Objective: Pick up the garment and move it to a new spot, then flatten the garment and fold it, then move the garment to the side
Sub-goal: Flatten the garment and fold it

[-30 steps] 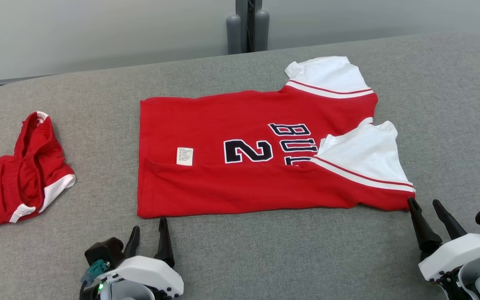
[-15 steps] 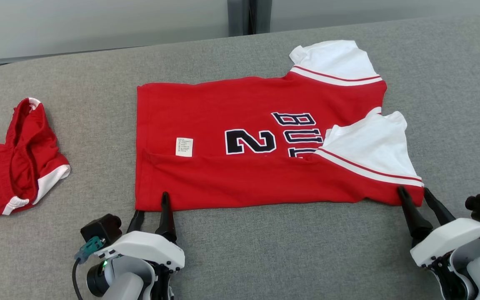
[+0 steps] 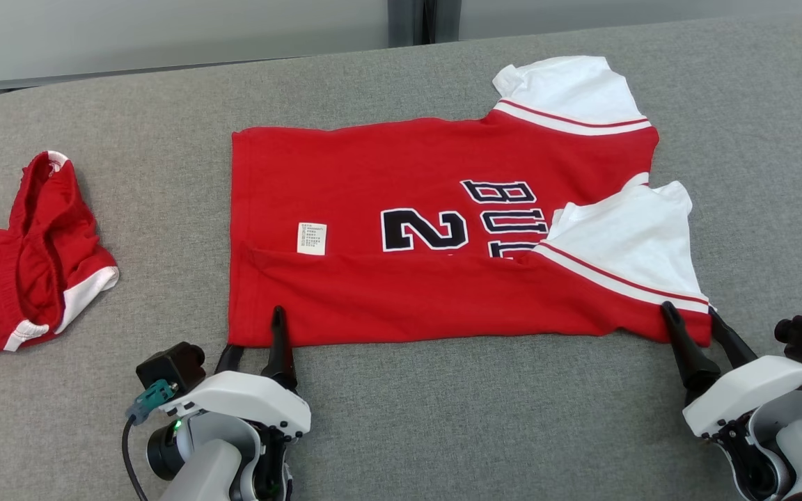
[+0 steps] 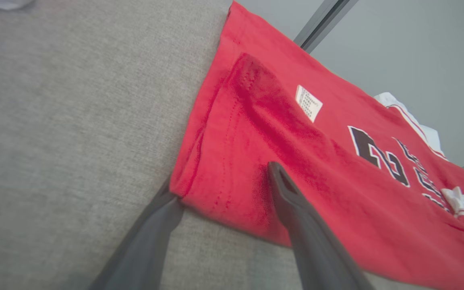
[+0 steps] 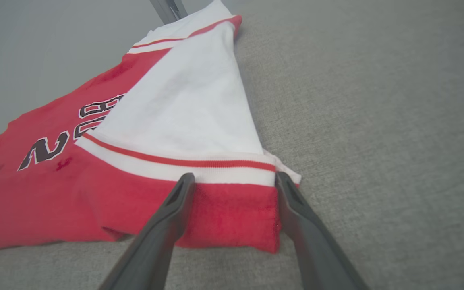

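Ready for the next fold: a red-and-white jersey (image 3: 408, 292) lies flat on the grey bench (image 3: 443, 417), its near edge turned over, with crumpled red shorts (image 3: 32, 264) well apart beyond the jersey's hem end. The robot's left hand (image 3: 255, 334) stands wide open at the jersey's near hem corner, one finger over the cloth, while the right hand (image 3: 690, 313), equally wide, straddles the near sleeve-end corner. The knit looks light, soft and limp, likely to sag between grips, so these doubled corners seem the surest hold.
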Controlling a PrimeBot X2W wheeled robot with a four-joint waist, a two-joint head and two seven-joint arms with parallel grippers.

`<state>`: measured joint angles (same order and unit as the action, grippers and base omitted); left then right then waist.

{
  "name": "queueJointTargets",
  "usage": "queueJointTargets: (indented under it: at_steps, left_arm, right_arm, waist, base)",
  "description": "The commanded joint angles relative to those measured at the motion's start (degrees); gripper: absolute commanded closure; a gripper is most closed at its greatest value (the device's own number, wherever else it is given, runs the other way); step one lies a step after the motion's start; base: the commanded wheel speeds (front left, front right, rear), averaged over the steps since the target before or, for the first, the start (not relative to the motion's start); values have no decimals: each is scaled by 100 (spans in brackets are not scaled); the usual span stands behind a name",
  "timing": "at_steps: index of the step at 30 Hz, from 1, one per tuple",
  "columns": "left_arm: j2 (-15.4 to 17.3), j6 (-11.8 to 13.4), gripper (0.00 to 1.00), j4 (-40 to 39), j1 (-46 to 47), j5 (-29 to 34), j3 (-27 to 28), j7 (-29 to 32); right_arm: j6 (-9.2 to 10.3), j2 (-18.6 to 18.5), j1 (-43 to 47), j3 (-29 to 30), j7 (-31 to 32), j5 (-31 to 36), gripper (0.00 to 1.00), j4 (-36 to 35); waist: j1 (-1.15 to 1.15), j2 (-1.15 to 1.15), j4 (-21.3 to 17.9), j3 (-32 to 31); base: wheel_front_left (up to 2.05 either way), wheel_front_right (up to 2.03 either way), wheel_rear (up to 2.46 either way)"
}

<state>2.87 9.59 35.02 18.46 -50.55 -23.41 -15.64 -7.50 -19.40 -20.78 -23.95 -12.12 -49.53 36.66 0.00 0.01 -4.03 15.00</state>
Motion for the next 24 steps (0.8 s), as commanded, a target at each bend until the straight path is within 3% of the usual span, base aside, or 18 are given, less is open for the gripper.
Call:
queueJointTargets:
  at_steps: [1,13,21,23,24]
  left_arm:
    - [5,-42,100,209,-53,-98,-52,94]
    - [9,-65,100,274,-26,-74,-53,86]
    - [11,-77,100,264,-2,-73,-49,79]
    - [11,-77,100,257,10,-67,-53,79]
    - [11,-76,100,255,13,-64,-51,77]
  right_arm:
    - [2,-16,-50,-27,-19,-49,0,58]
    - [3,37,-122,130,-178,97,0,656]
    - [2,118,-153,-3,-42,-97,1,604]
    - [1,104,-165,-45,-13,-156,78,571]
    - [1,89,-166,-64,-15,-163,100,549]
  waist:
    - [0,-1,-1,0]
    - [0,-1,13,-24]
    - [0,-1,37,-23]
    - [0,-1,51,-21]
    - [0,-1,57,-21]
  base:
    - [0,0,0]
    - [0,0,0]
    - [0,0,0]
    - [0,0,0]
    - [0,0,0]
